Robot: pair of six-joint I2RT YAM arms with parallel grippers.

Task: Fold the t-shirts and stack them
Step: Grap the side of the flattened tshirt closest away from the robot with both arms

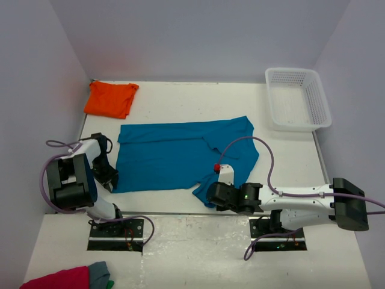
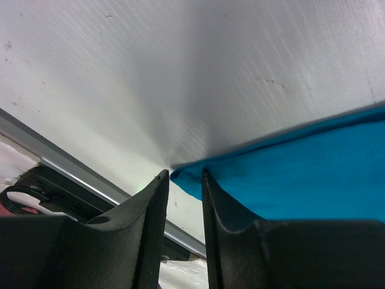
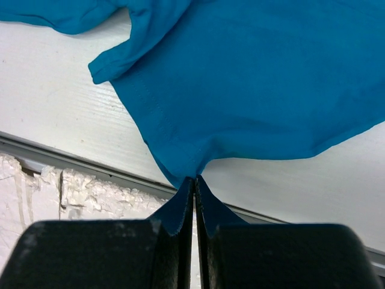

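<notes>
gripping 5 o'clock corner of teal t-shirt [image 1: 174, 153] in clenched right tool [image 3: 194, 180], with left tool [image 2: 183, 177] slightly parted astride its 8 o'clock corner.

Top cam looks down on the whole table [image 1: 180, 99] from behind. Wrist cams hug the teal tee [image 3: 258, 78] up close; all three views share it.

teal t-shirt [image 3: 252, 90] cropped, pink cloth [image 1: 60, 280] cropped
</notes>
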